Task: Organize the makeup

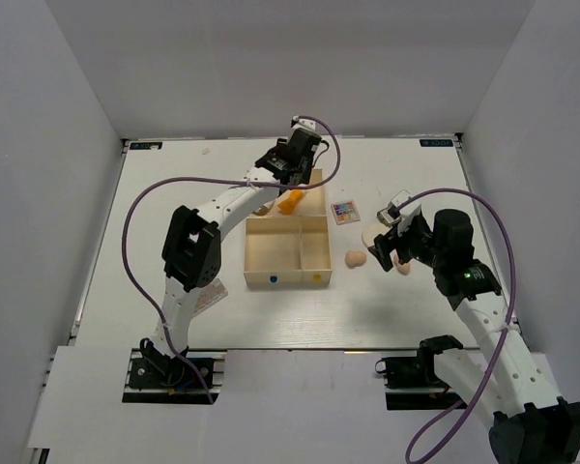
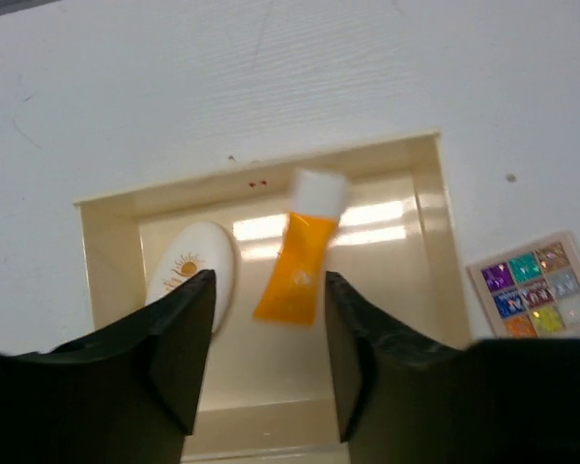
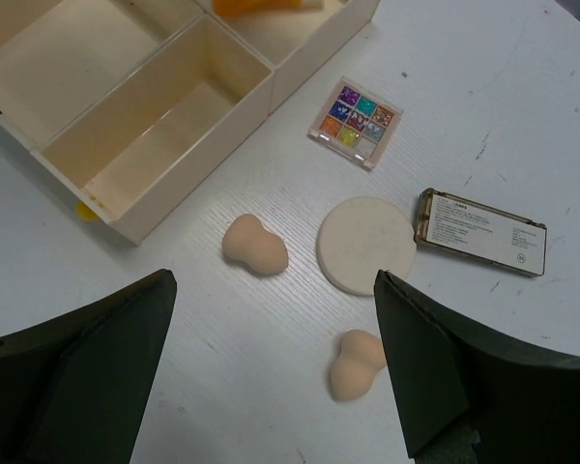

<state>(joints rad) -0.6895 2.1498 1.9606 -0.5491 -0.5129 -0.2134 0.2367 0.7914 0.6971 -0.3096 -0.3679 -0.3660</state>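
- Top view: the left claw (image 1: 290,182) hangs over the far compartment of the tray (image 1: 246,253). We cannot tell its opening from here.
- The tube (image 1: 290,201) lies slanted in that compartment.
- The palette (image 1: 345,212) sits on the surface (image 1: 174,193) just right of the tray, not touching it.
- The right claw (image 1: 385,240) is over the loose items right of the tray. A sponge (image 1: 356,258) is near the tray's right wall, and a second sponge (image 1: 403,268) is further right. The pad (image 1: 369,235) is partly hidden by the claw.
- Left wrist view: the left claw (image 2: 269,290) is about half open and holds nothing.
- We see the tube (image 2: 298,271) between the fingers (image 2: 179,338), down in the tray compartment. Its white cap points away and is blurred.
- A white oval (image 2: 191,275) lies just left of the tube, with a small gap between them.
- The palette (image 2: 535,287) is outside the tray's right wall.
- Right wrist view: the right claw (image 3: 274,290) is spread wide and empty above the surface.
- The sponge (image 3: 254,245) is just left of the pad (image 3: 365,245), apart from it.
- The second sponge (image 3: 353,364) lies nearer the camera than the pad.
- A case (image 3: 481,232) with a label lies right against the pad. We cannot tell whether they touch.
- The palette (image 3: 356,123) is beyond the pad, near the tray (image 3: 188,188).
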